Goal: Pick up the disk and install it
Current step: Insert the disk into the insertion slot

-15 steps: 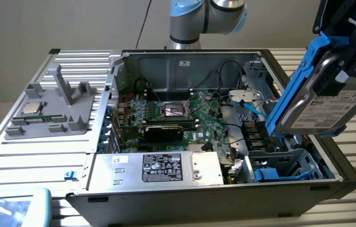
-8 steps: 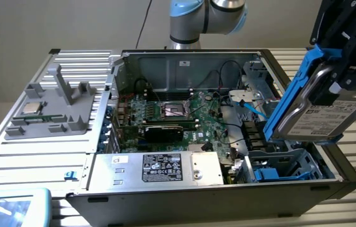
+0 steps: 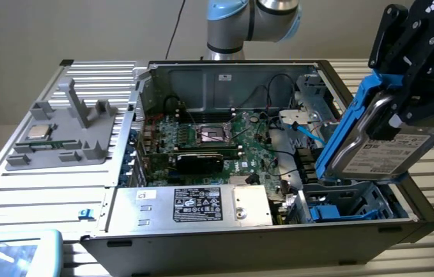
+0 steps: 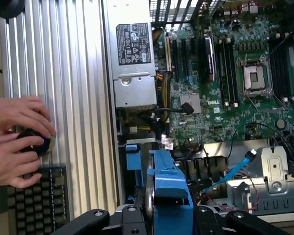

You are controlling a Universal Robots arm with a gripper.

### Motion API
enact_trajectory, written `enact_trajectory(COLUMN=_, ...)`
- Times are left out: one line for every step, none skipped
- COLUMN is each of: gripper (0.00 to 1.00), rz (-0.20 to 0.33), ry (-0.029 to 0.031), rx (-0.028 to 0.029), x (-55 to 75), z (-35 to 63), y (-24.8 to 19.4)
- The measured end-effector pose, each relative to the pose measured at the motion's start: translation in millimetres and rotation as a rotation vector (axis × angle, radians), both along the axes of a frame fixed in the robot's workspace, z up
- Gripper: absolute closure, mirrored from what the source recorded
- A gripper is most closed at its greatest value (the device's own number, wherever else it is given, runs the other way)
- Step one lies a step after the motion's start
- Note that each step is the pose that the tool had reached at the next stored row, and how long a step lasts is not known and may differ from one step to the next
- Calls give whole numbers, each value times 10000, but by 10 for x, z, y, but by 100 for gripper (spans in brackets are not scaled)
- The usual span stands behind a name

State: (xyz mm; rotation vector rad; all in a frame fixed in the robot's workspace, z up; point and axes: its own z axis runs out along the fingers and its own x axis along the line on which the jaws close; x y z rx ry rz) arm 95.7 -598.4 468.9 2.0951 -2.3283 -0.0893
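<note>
I had the gripper [image 3: 389,112] closed partway, its jaws clamped on the disk [image 3: 377,154], one finger lying across the labelled face. The disk hung tilted over the drive bay [image 3: 371,199] at the front corner of the open case [image 3: 225,245], on the exterior view's right. Its lower edge sat close to the bay's upper rim; I could not tell whether they touched. Room was tight: the case's side wall stood just beside the bay, a blue cable [image 3: 308,130] ran near the carrier's edge, and a blue part lay inside the bay. The power supply [image 3: 201,205] sat well clear. The disk was flat, silver-grey, with a white label and a bright blue frame. From the wrist view I saw it edge-on [image 4: 169,188] between the fingers.
</note>
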Motion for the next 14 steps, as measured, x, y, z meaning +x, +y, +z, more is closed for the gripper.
enact_trajectory(gripper=63, rz=14, ry=-1, rx=4, x=0, z=-16, y=-1)
enact_trajectory(gripper=63, rz=41, ry=-7, rx=3, x=0, z=-33, y=0)
enact_trajectory(gripper=63, rz=87, ry=-11, rx=7, x=-2, z=-50, y=-1)
enact_trajectory(gripper=63, rz=149, ry=-14, rx=8, x=-5, z=-64, y=-1)
enact_trajectory(gripper=63, rz=218, ry=-17, rx=12, x=-8, z=-80, y=-1)
enact_trajectory(gripper=63, rz=265, ry=-17, rx=20, x=-9, z=-95, y=-2)
enact_trajectory(gripper=63, rz=274, ry=-17, rx=28, x=-9, z=-109, y=-2)
enact_trajectory(gripper=63, rz=274, ry=-20, rx=28, x=-9, z=-128, y=-2)
enact_trajectory(gripper=63, rz=274, ry=-30, rx=29, x=-9, z=-145, y=-2)
enact_trajectory(gripper=63, rz=276, ry=-37, rx=31, x=-9, z=-166, y=-3)
enact_trajectory(gripper=63, rz=279, ry=-40, rx=36, x=-10, z=-185, y=-4)
enact_trajectory(gripper=63, rz=285, ry=-45, rx=38, x=-11, z=-201, y=-6)
enact_trajectory(gripper=63, rz=294, ry=-48, rx=40, x=-12, z=-216, y=-7)
enact_trajectory(gripper=63, rz=306, ry=-50, rx=47, x=-14, z=-227, y=-8)
